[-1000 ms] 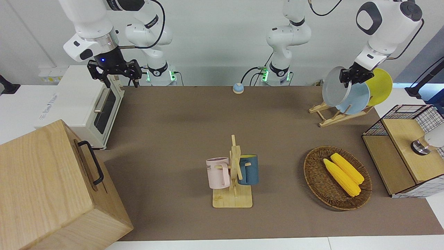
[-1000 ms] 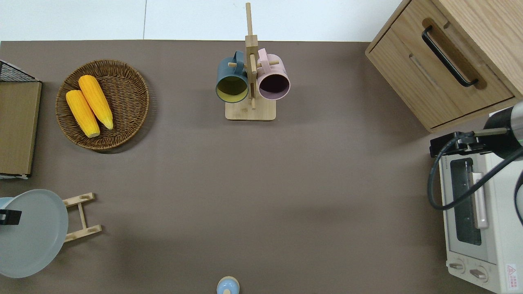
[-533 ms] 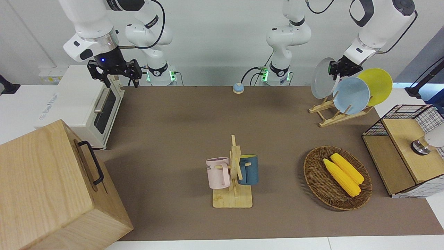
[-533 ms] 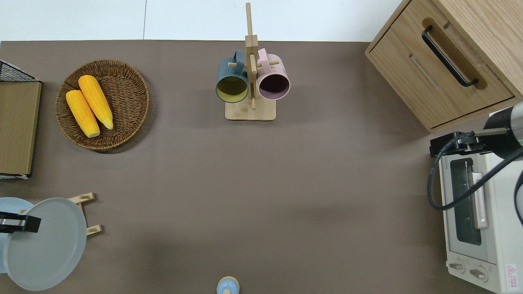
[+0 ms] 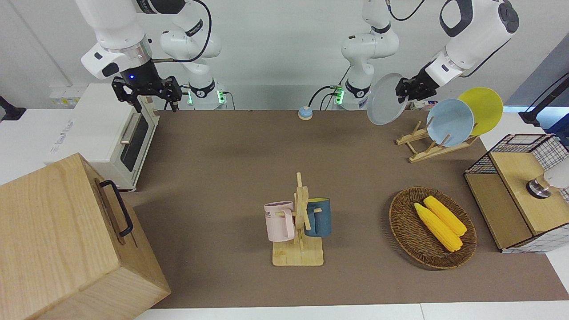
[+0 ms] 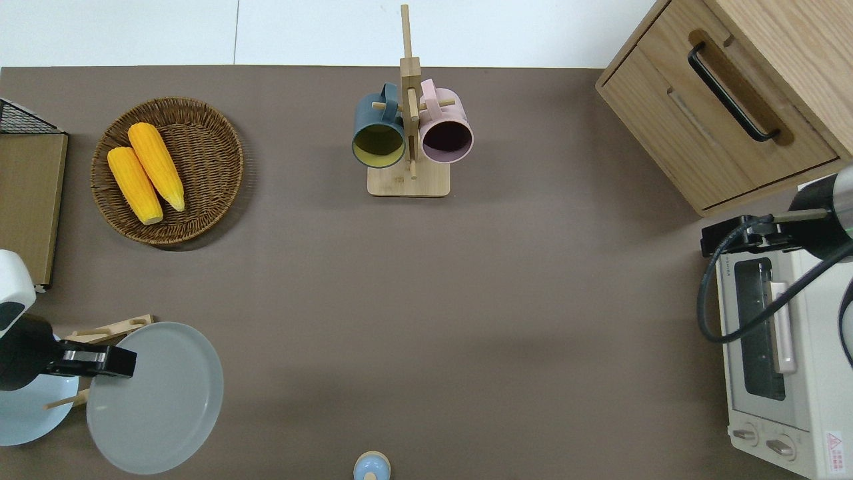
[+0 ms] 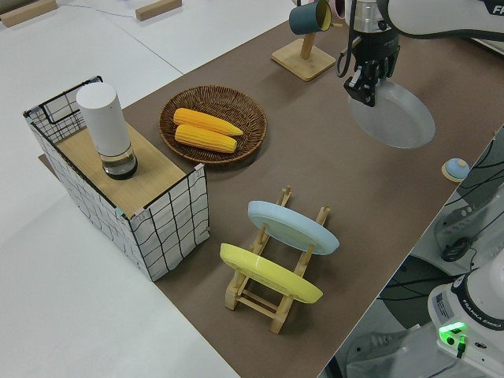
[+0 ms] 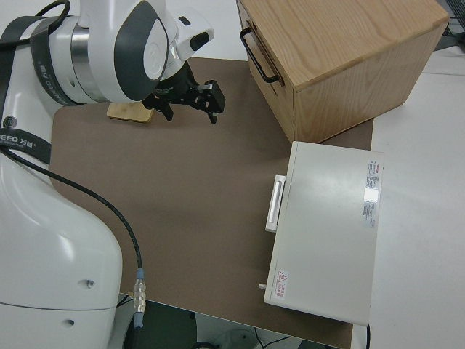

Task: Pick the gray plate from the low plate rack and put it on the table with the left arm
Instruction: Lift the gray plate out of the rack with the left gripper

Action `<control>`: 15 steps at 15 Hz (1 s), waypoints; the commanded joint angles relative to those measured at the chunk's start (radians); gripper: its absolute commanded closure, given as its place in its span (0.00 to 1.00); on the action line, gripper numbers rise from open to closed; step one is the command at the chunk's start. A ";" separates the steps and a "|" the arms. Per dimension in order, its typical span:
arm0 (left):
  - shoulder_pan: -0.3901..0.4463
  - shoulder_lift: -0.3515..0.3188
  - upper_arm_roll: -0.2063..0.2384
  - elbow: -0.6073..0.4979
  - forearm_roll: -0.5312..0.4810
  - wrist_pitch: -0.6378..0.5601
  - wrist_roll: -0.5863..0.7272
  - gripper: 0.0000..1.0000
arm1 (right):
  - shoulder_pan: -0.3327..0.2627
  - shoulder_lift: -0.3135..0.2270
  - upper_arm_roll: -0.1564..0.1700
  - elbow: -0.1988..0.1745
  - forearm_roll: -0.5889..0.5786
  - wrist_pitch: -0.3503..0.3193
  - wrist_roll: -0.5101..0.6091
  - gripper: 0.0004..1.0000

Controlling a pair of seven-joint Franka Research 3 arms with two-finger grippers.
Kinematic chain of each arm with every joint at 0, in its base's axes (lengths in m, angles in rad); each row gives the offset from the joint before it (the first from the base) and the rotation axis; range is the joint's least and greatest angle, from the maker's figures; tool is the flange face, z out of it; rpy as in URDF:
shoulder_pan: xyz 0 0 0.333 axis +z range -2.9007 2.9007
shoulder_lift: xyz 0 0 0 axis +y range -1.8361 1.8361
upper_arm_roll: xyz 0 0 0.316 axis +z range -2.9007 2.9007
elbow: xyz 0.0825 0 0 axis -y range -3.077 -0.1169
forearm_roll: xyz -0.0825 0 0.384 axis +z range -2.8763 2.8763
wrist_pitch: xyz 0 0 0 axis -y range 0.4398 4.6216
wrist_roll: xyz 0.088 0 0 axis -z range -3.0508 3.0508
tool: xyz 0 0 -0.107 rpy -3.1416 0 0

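Observation:
My left gripper (image 5: 406, 89) is shut on the rim of the gray plate (image 5: 386, 99) and holds it tilted in the air. In the overhead view the plate (image 6: 154, 398) hangs over bare table (image 6: 466, 300) just beside the low plate rack (image 6: 106, 329), on the side toward the right arm's end, with the gripper (image 6: 100, 360) at its rim. The left side view shows the gripper (image 7: 364, 88) and the plate (image 7: 398, 118) clear of the rack (image 7: 268, 295). The rack (image 5: 418, 149) keeps a light blue plate (image 5: 450, 122) and a yellow plate (image 5: 484, 109). The right arm is parked, its gripper (image 5: 146, 91) open.
A wicker basket (image 5: 402, 224) with two corn cobs and a mug stand (image 5: 298, 255) with two mugs lie farther from the robots. A wire crate (image 5: 515, 195) stands at the left arm's end. A toaster oven (image 5: 111, 133) and wooden cabinet (image 5: 66, 240) stand at the right arm's end. A blue bell (image 5: 305, 113) sits near the robots.
My left gripper has lifted the gray plate out of the rack and carried it sideways toward the table's middle. The right arm has not moved.

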 commanded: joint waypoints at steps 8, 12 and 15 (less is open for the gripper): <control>-0.010 0.062 0.004 -0.185 -0.237 0.174 0.018 1.00 | 0.008 0.000 -0.006 0.006 0.003 -0.002 0.004 0.02; 0.006 0.067 0.006 -0.282 -0.302 0.266 0.158 1.00 | 0.008 0.000 -0.006 0.006 0.003 -0.001 0.004 0.02; 0.010 0.088 0.015 -0.335 -0.348 0.323 0.271 1.00 | 0.008 0.000 -0.006 0.006 0.003 -0.001 0.004 0.02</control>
